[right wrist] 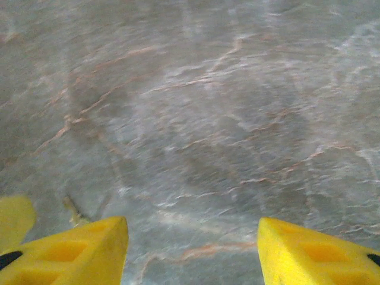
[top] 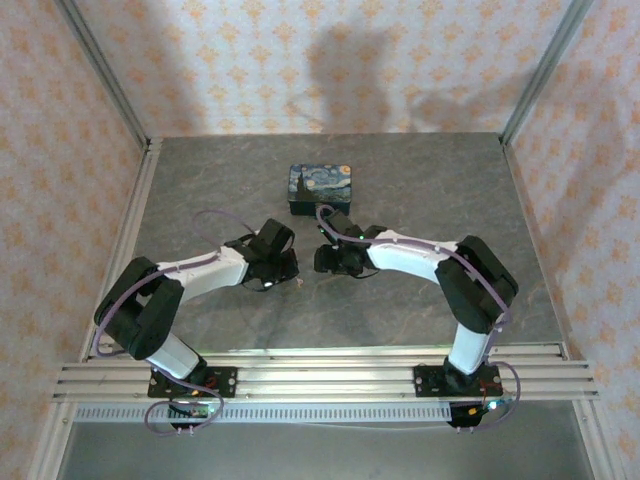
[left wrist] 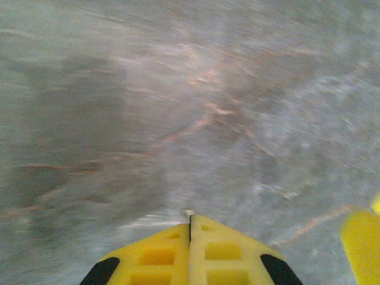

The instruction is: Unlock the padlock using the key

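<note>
The left gripper (top: 289, 267) sits near the middle of the bench (top: 450, 190), a little toward the near edge. Its fingers (left wrist: 225, 252) are pressed flat together, with a tiny pale sliver pinched at their very tip. This is most likely the key (left wrist: 189, 212), though motion blur leaves its shape uncertain. Gripping it that far out would leave the blade free to reach a keyhole. The Starry-Night tin box (top: 322, 188) lies toward the far edge, apart from both arms. Just to the right, the right gripper (right wrist: 193, 240) faces the left one tip to tip and low over the bare stone. Its fingers (right wrist: 89, 249) are spread wide and hold nothing, probably ready to take the small piece from the left gripper.
</note>
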